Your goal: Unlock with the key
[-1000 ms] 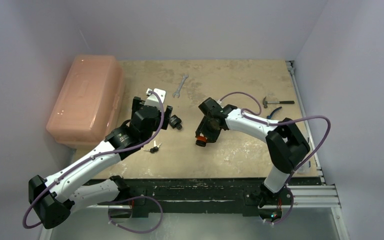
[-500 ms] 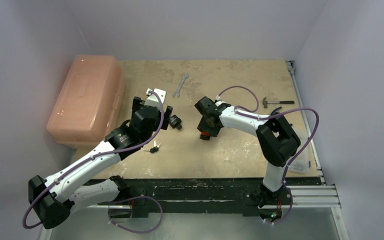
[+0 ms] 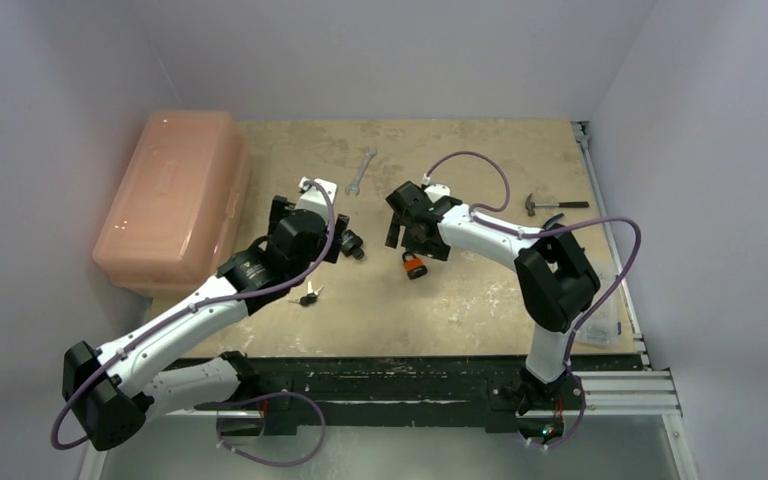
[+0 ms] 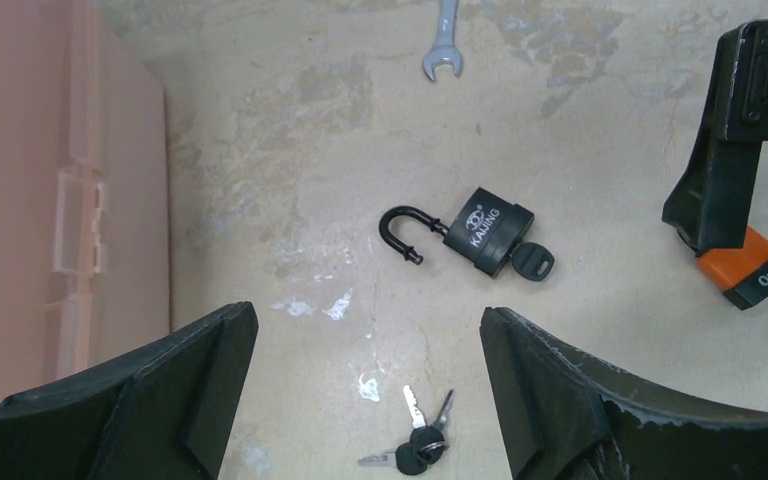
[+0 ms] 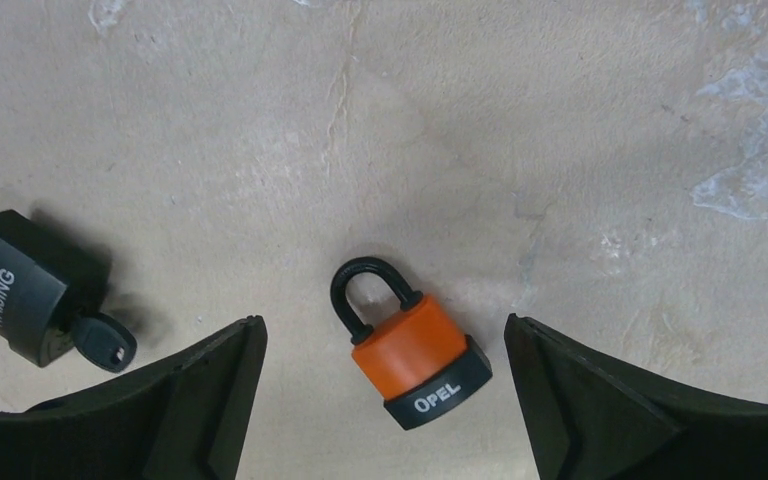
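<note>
- R gripper [image 5: 382,325] wide open, empty; orange padlock [image 5: 415,355] lies flat directly under it, shackle shut.
- L gripper [image 4: 368,315] wide open, empty; key bunch [image 4: 418,455] under it.
- Risk: flat keys skid when pinched; unheld lock may slide on key insertion.

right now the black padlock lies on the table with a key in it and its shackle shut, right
No: the black padlock lies on the table with a key in it, but its shackle is open, as the left wrist view shows.
</note>
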Tool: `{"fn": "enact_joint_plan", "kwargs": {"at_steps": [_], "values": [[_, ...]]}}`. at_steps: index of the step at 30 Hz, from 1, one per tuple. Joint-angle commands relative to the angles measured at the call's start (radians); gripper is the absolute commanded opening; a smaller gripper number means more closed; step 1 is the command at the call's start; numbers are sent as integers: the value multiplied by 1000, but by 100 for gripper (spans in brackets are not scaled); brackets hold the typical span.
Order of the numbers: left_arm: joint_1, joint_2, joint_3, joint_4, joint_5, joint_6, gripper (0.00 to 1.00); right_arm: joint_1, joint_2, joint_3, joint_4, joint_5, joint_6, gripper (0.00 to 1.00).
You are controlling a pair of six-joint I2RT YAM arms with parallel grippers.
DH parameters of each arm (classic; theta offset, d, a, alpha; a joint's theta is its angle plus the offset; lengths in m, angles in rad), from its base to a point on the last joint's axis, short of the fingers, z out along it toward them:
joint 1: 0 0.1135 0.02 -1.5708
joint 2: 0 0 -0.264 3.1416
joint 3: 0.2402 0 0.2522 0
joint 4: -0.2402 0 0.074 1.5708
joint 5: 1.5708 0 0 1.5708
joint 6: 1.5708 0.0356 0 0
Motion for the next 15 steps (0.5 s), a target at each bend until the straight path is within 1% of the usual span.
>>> {"fn": "enact_joint_plan", "kwargs": {"at_steps": [1, 3, 5, 8, 11, 12, 13, 15], "values": [[5, 64, 80, -104, 92, -138, 88, -5, -117, 5, -31, 53, -71, 99], [4, 85, 85, -146, 156, -196, 85, -4, -178, -26, -35, 64, -88, 99], [4, 109, 88, -204, 168, -247, 84, -5, -231, -58, -48, 74, -99, 99], [4, 138, 89, -302, 87, -335, 83, -4, -318, -114, -42, 69, -110, 99], [4, 174, 73, -357, 24, -428, 83, -4, -377, -171, -15, 39, -122, 99], [4, 187, 62, -361, 20, -458, 83, -4, -393, -184, -8, 21, -125, 99], [3, 232, 41, -367, 26, -518, 83, -4, -425, -209, 6, -15, -133, 99], [6, 270, 17, -355, 36, -541, 83, -4, -453, -231, 15, -36, -140, 99]]}}
